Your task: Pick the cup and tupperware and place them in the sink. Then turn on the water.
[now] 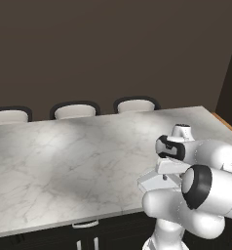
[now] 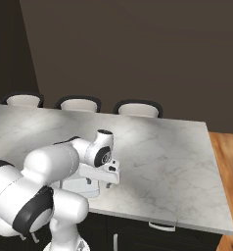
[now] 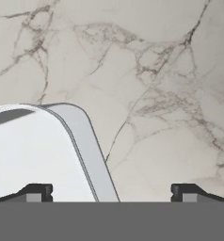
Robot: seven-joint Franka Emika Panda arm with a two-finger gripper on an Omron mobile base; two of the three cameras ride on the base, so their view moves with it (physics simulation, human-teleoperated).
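Note:
The tupperware (image 3: pixel 34 155) is a pale grey-white container with a rounded corner and a raised rim, at the lower left of the hand view. It rests on the marble counter (image 1: pixel 64 161) near the front edge and shows as a pale flat shape (image 1: pixel 149 183) under the hand, and again in the right base view (image 2: pixel 74 188). My gripper (image 3: pixel 113 194) hangs open just above it. One fingertip (image 3: pixel 36 192) is over the container's inside, the other (image 3: pixel 187 192) over bare marble, with the rim between them. The cup, the sink and the water are out of view.
Three dark-framed chairs (image 1: pixel 75 110) stand along the counter's far edge. The counter's front edge (image 2: pixel 157 220) runs close under the hand, with dark cabinets below. Wooden floor (image 2: pixel 228 162) lies past the right end. My own arm blocks part of both base views.

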